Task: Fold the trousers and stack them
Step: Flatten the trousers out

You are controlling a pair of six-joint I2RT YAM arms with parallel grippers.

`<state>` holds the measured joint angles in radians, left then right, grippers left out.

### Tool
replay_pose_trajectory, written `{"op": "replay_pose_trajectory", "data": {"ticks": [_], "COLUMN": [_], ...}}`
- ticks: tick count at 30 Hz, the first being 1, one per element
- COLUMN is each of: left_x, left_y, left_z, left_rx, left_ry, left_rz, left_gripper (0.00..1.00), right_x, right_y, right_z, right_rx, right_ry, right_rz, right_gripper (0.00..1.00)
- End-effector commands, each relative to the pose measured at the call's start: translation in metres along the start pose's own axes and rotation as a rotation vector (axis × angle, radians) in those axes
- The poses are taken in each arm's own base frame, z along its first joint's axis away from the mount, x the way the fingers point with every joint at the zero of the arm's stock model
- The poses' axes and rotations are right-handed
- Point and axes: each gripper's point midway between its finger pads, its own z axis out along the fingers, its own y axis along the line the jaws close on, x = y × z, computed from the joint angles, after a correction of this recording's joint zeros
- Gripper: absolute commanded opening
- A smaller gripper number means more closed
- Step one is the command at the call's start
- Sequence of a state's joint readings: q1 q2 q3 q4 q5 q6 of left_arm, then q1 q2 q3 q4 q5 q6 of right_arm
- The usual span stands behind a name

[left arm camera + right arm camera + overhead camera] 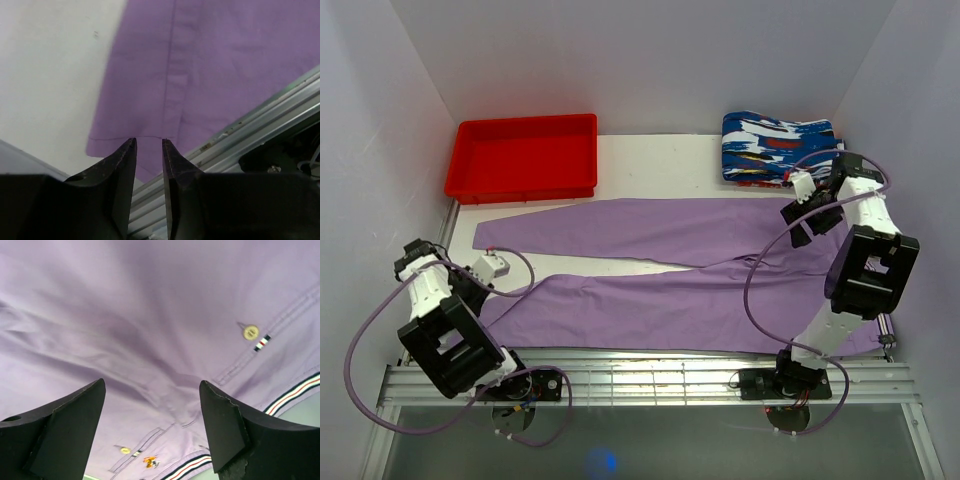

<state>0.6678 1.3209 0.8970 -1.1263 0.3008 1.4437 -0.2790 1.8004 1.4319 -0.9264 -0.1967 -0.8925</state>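
One pair of trousers, lilac, long-legged, soft woven cloth.

Location: lay flat on the table, on the arms' side of the red tray and running off to its right. The two legs spread in a shallow V. The far leg's cuff lay just in front of the tray, and the waist was well to the tray's right.

Appearance: plain colour, lightly creased. Back pockets each closed with a pale button. The waistband edge carried striped trim. The near cuff showed a stitched hem and a side seam.

Handling, as judged: light, limp and thin, not fragile. It would likely sag and drag if lifted at one point only. A pinch on doubled cloth looked best, at the cuff hem and the waistband, with both ends carried together.

End effectors: the left gripper was in front of the tray at the near cuff, its jaws narrowly apart over the hem. Whether they touched the cloth could not be told. The right gripper, far to the tray's right, hung spread wide above the seat, holding nothing.
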Motion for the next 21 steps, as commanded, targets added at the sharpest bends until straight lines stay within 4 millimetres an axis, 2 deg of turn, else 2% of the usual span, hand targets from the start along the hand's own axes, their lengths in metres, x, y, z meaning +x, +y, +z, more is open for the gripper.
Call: {"op": "replay_pose_trajectory", "data": {"ticks": [1, 3, 6, 11, 13, 17, 21], "left_x": [0.030, 0.036, 0.039, 0.038, 0.037, 0.041, 0.031], "left_y": [-0.008, -0.014, -0.012, 0.007, 0.014, 0.010, 0.007], "left_z": [-0.001, 0.008, 0.019, 0.028, 0.029, 0.037, 0.029], "left_rx": [-0.027, -0.021, -0.025, -0.079, -0.099, -0.078, -0.072], "left_ry": [0.146, 0.157, 0.160, 0.144, 0.139, 0.146, 0.107], "left_rz": [0.072, 0.072, 0.062, 0.069, 0.078, 0.091, 0.109], "left_gripper": [0.37, 0.38, 0.36, 0.31, 0.30, 0.27, 0.32], "right_x": [-0.014, -0.015, -0.007, 0.010, 0.015, 0.024, 0.027], "right_y": [0.036, 0.048, 0.068, 0.090, 0.092, 0.095, 0.096], "right_z": [-0.022, -0.023, -0.020, -0.016, -0.016, -0.014, -0.021], "right_rx": [-0.068, -0.079, -0.123, -0.168, -0.167, -0.169, -0.161], "right_ry": [-0.030, -0.028, -0.010, 0.026, 0.035, 0.060, 0.073], "right_rz": [-0.029, -0.045, -0.057, -0.059, -0.061, -0.069, -0.091], "right_gripper": [0.82, 0.82, 0.81, 0.78, 0.78, 0.77, 0.76]}}
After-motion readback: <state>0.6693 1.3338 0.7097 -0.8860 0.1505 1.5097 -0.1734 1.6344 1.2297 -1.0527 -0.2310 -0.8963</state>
